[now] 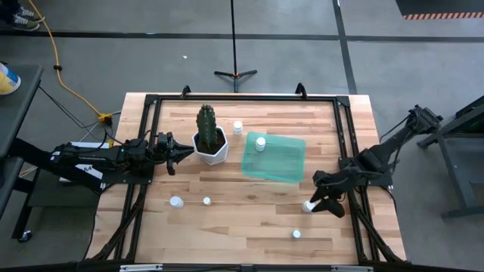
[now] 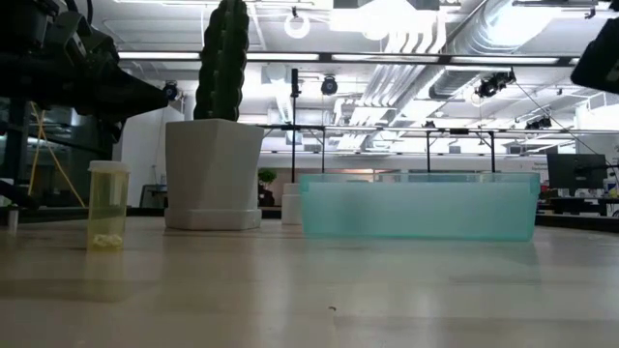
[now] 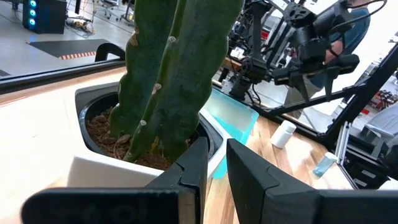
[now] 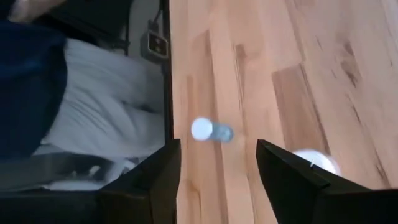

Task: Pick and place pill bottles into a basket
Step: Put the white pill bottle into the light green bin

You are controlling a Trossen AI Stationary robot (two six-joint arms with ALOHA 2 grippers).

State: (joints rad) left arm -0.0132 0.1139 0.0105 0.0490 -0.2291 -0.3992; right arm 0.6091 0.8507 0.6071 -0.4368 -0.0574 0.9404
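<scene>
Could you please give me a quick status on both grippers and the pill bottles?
Right gripper open, low over a pill bottle, nothing held. Left gripper empty, nearly closed, beside the cactus pot. One bottle in the basket. Nothing in the way.

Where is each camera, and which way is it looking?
High view: above, looking straight down; both arms, left hand beside the cactus pot.
Low view: table height, looking across at the tray.
Left wrist view: on the left arm, facing the cactus; fingers show.
Right wrist view: on the right arm, looking down at a bottle.
High and low share the pot and tray.
</scene>
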